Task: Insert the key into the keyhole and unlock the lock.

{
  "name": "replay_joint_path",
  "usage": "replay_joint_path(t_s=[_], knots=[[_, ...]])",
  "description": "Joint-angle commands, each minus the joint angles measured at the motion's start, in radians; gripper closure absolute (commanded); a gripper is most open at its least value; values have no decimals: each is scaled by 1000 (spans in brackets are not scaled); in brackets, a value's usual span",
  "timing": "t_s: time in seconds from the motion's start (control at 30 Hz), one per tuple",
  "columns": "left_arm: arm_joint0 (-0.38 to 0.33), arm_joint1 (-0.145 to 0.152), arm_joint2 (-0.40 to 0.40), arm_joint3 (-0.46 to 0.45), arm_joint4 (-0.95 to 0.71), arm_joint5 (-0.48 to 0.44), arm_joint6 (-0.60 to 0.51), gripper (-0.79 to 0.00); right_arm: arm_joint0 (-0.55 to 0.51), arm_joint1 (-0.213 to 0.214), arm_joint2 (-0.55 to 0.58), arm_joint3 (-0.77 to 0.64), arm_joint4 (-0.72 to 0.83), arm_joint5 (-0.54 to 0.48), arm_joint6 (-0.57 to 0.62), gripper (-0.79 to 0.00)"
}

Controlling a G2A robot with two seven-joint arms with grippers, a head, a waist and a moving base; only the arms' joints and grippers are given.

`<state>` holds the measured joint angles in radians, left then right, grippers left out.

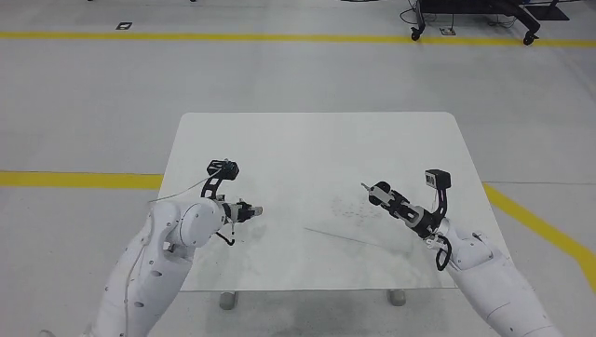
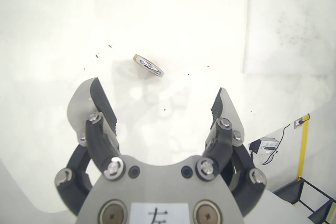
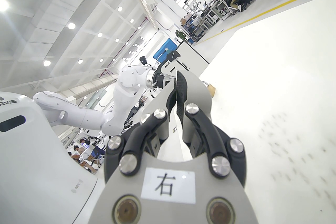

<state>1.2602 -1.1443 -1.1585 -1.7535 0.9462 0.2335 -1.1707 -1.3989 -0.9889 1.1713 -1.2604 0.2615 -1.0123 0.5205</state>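
We find the left gripper (image 2: 157, 86) over the near left part of the white table (image 1: 317, 141), pointing right. Its two ribbed fingers (image 2: 103, 101) are spread wide apart with nothing between them. The lock (image 2: 148, 66), a small brass-coloured padlock, rests on the table just ahead of those open fingertips and touches neither. From the left wrist we see it edge-on, with a shiny metal face turned toward the camera.

The right gripper (image 3: 179, 78) sits over the near right part of the table, well apart from the lock, and points left toward it. Its pads (image 3: 181, 93) are pressed together. The key sits between them. From the right wrist, the lock's body and shackle show on the table beyond the fingertips. Grey scuff marks (image 1: 349, 208) speckle the table between the two arms, nearer the right gripper.
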Motion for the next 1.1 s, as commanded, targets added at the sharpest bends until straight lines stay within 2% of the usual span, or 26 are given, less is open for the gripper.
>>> replay_joint_path(t_s=[0.0, 0.07, 0.13, 0.43, 0.7, 0.97, 1.07], knots=[[-16, -4, 18, 9, 13, 32, 0, -631, 0, 0, 0, 0, 0, 0, 0, 0], [-27, -7, 25, 18, 25, 63, 4, -585, 0, 0, 0, 0, 0, 0, 0, 0], [-32, -10, 29, 30, 20, 85, 2, -502, 0, 0, 0, 0, 0, 0, 0, 0], [-57, -23, 45, 74, 10, 170, 8, -511, 0, 0, 0, 0, 0, 0, 0, 0], [-93, -35, 70, 132, 7, 195, 24, -465, 0, 0, 0, 0, 0, 0, 0, 0], [-133, -51, 103, 192, -28, 206, 24, -366, 0, 0, 0, 0, 0, 0, 0, 0], [-141, -54, 110, 204, -31, 207, 23, -259, 0, 0, 0, 0, 0, 0, 0, 0]])
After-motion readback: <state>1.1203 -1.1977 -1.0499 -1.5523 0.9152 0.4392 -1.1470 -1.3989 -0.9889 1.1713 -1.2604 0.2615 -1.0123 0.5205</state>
